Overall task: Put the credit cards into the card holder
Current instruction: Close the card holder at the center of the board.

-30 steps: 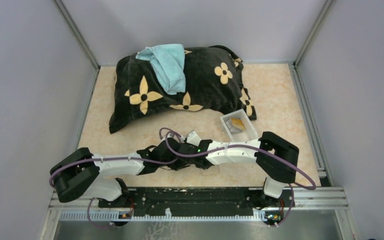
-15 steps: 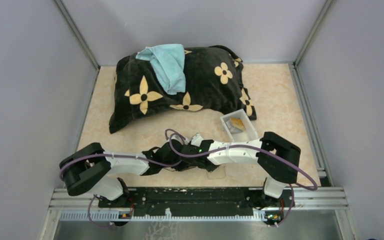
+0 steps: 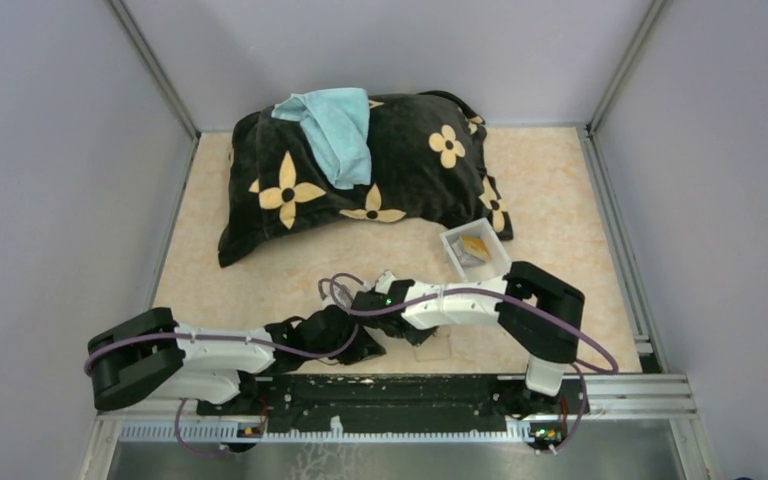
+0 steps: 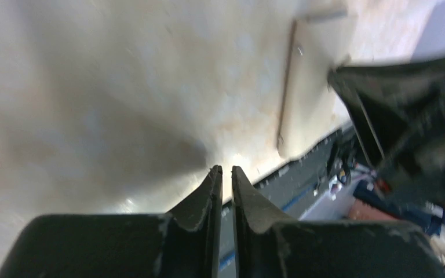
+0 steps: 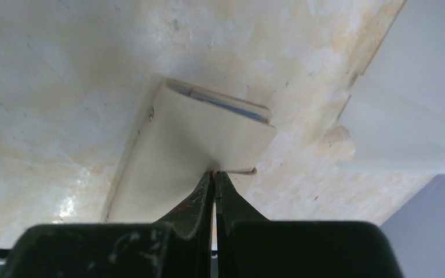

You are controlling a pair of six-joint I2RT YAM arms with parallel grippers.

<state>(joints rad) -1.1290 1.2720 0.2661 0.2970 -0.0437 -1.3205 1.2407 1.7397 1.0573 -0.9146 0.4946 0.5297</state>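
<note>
Pinching the near edge of the tan card holder (image 5: 197, 139), the right gripper (image 5: 214, 172) is clamped tight on it at the centre of its wrist view; the holder rests on the table (image 3: 560, 200) in the lower middle of the overhead frame, with a thin bluish card edge (image 5: 226, 104) showing at its far end; the left gripper (image 4: 226, 169) has its fingers drawn almost together on nothing; since a second ago it has moved slightly toward the near edge of the table, its elbow now nearer the bottom-left corner; the white tray (image 3: 501, 262) with a gold card (image 3: 475, 246) sits unchanged right of centre, just below the pillow (image 3: 410, 180).
</note>
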